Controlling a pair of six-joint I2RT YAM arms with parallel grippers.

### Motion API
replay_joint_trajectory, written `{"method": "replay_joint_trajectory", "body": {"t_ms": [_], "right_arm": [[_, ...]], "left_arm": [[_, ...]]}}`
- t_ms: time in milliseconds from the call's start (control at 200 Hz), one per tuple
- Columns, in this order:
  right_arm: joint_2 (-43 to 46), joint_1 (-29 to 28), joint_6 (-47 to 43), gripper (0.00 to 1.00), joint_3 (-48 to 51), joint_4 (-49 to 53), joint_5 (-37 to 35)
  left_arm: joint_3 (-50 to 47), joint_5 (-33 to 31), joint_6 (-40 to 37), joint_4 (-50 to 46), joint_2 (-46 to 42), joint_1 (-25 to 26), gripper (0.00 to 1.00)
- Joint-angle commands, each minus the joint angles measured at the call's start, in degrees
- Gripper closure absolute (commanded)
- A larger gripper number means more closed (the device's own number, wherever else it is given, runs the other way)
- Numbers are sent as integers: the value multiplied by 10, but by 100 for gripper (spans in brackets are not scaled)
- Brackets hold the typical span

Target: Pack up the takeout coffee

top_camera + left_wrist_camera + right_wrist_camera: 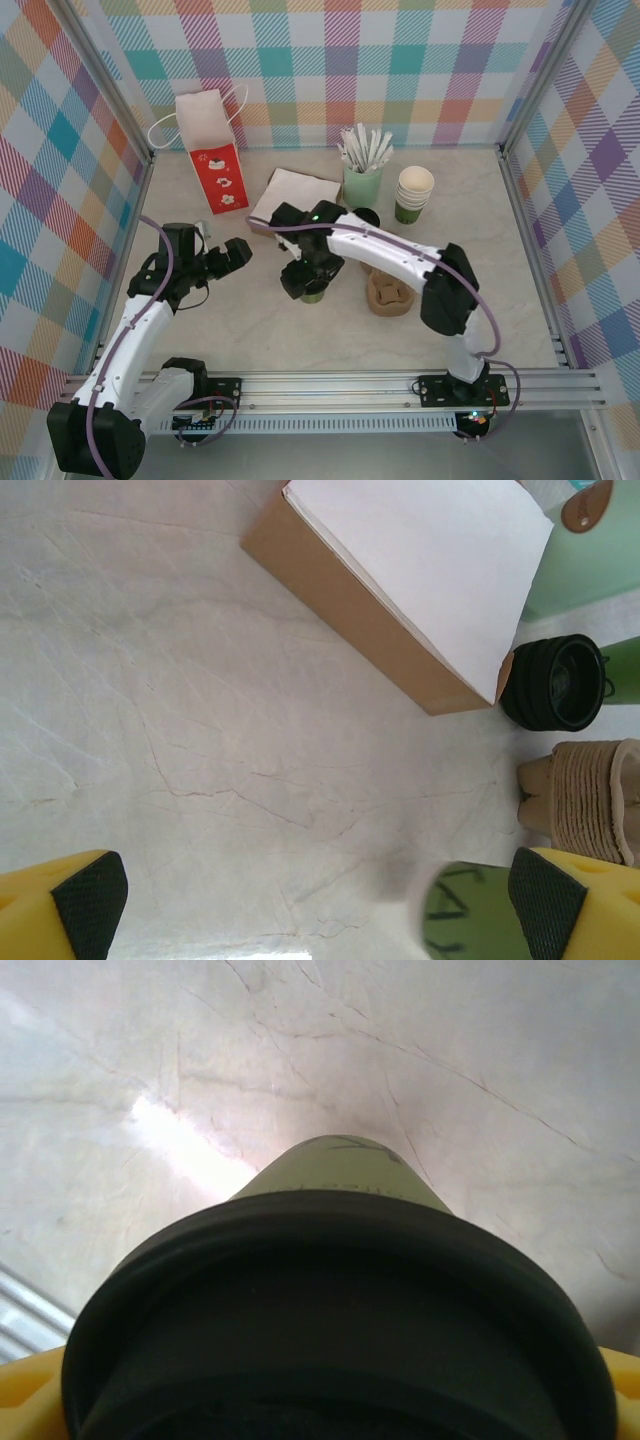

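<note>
Right pincer (312,284): coffee (313,294) is seated between its yellow fingers (28,1392). Contact cannot be made out, so grip state cannot be told. Lid (330,1300) is round, matte black plastic with a stepped rim. The cup wall below is green paper, tapered. Table (450,1050) beyond is pale, marbled and finely veined.

Left pincer (318,905): released, spread wide, with black textured pads (90,900). Coffee is seen just beside its right pad.

Farther out: brown cardboard box (380,630) with a flat white top, ribbed black lid stack (560,683), moulded pulp carrier (590,800).
</note>
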State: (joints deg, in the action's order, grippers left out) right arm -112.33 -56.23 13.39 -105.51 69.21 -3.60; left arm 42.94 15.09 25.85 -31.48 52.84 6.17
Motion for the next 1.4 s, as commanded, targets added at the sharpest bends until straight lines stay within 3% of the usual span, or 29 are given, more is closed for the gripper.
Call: {"method": "replay_joint_trajectory", "body": {"t_ms": [0,185,410,730,985,1395], "right_arm": [[89,26,33,15,12,48,4],[197,104,34,15,31,81,-11],[284,293,6,16,87,82,-19],[242,491,-38,17,158,11,-32],[134,548,-25,17,125,-54,-40],[-20,575,-24,16,31,-63,-15]], "left_arm": [[25,-1,-19,-6,-4,-12,0],[41,-10,-37,-8,7,-12,0],[55,-10,-47,-14,9,-12,0],[47,-1,-42,-13,0,-12,0],[48,3,-41,-16,-2,-12,0],[43,9,-37,-13,1,-12,0]]}}
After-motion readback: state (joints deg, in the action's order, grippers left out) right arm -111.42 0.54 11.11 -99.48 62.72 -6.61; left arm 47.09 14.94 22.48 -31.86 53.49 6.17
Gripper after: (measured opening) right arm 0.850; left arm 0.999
